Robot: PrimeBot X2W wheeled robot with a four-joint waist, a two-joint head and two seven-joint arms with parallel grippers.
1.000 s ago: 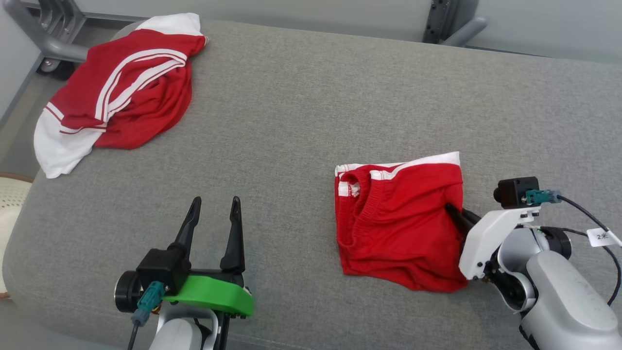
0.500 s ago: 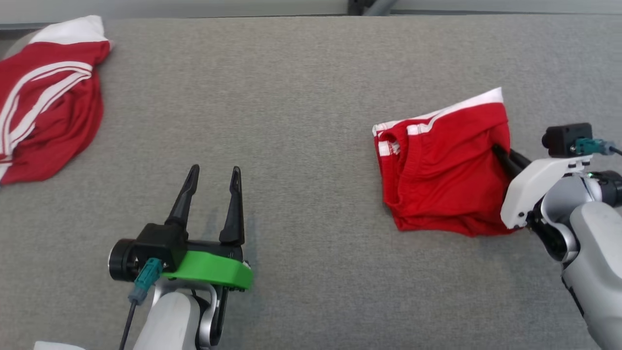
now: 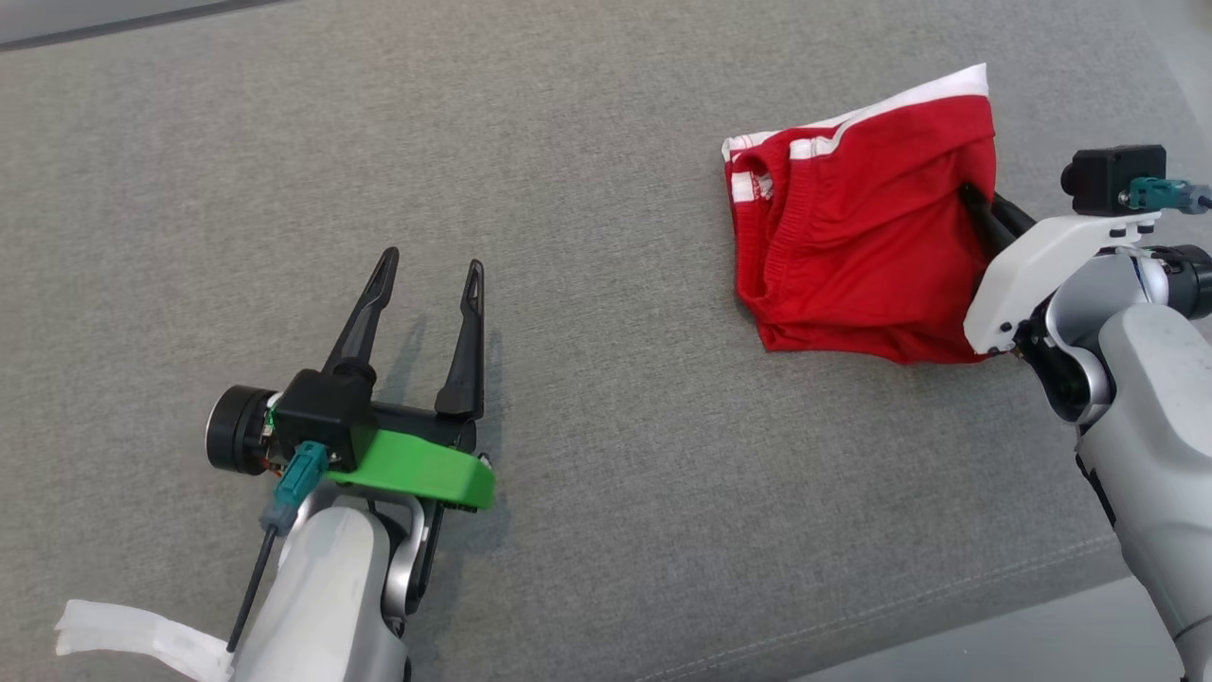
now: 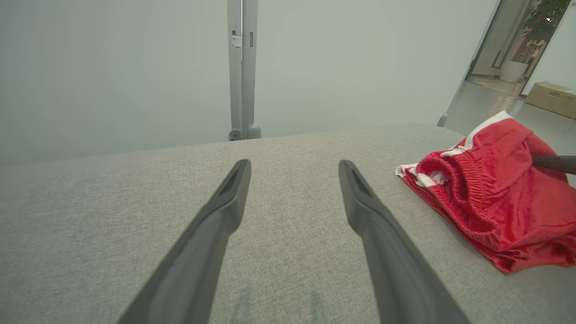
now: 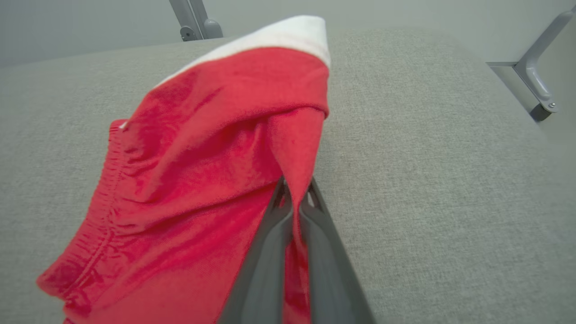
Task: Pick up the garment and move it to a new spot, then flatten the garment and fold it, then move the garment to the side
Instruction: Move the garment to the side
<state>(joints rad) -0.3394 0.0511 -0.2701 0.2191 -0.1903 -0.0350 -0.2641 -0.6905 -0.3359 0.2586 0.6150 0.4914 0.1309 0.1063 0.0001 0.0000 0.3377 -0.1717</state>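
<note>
Clamping a pinched fold at the right edge of the red garment (image 3: 852, 256) with the right jaws: shut hard on the cloth, both dark fingers (image 5: 265, 270) pressed together, red fabric squeezed between the tips and draped over them. Rucked up toward that pinch, otherwise lying folded in a rough rectangle on the grey fabric worktop (image 3: 587, 189), close to its far right corner. Edged with a white band (image 3: 937, 85) along the far side; gathered into an elastic waistband (image 3: 772, 246) down the left side, with short white stripes at the far left corner. Layered double at the near edge.

Well to the left of the garment and nearer the robot: left jaws spread wide apart, holding nothing, poised low over bare worktop and pointing away from the robot; touching the fabric or not, cannot tell. Backed by a green bracket (image 3: 426, 469) at the wrist. Beyond the garment, off the worktop: a cardboard box (image 4: 551, 96) on the floor. Behind and left of the garment, past the worktop's far edge: an upright grey metal post (image 4: 242, 67). Right of the garment, past the corner: a grey metal frame leg (image 5: 535, 76).
</note>
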